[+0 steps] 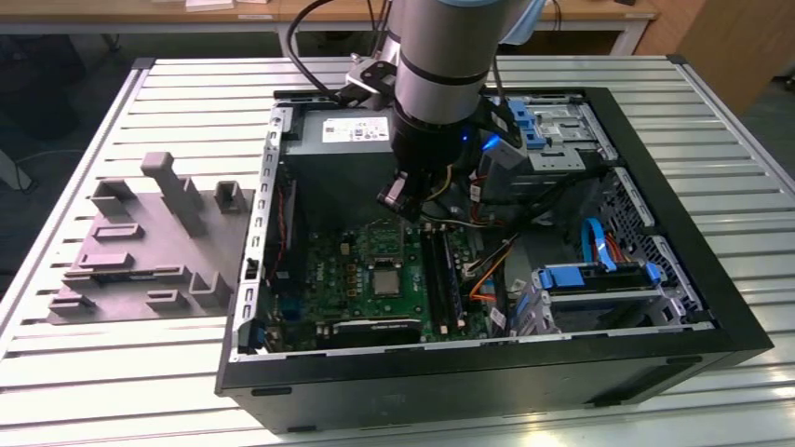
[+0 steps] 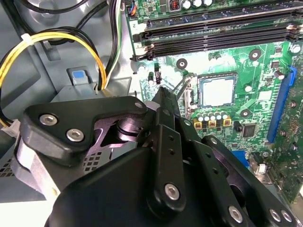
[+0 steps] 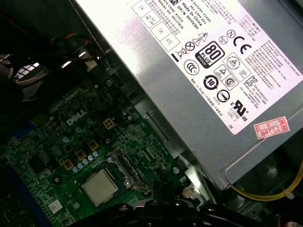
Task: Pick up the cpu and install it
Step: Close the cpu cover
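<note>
Exterior view: you see the open case [image 1: 733, 317] lying on the slatted table [image 1: 125, 372], with the arm [image 1: 441, 65] reaching down into it from above.
Power supply: the grey box [image 3: 199, 80] with its white label sits just beside the board; the wrist hangs near it in the exterior view.
Board: the green motherboard [image 1: 360, 279] lies flat in the case, memory slots [image 2: 222, 33] alongside the socket.
Socket: its frame [image 2: 217, 90] looks folded back, with the lever standing up beside it, though you should treat that as a judgement.
Cpu: the cpu [image 3: 99, 187] already lies flat within the socket, square to the frame in both wrist views [image 2: 218, 92].
Gripper: the gripper [image 2: 163, 94] hovers above the board, apart from the cpu and to one side of the socket.
Jaws: they appear drawn together with nothing between them.
Progress: picking and placing look done to you; the chip is seated.
Left: whether the frame is latched over it you cannot tell.
</note>
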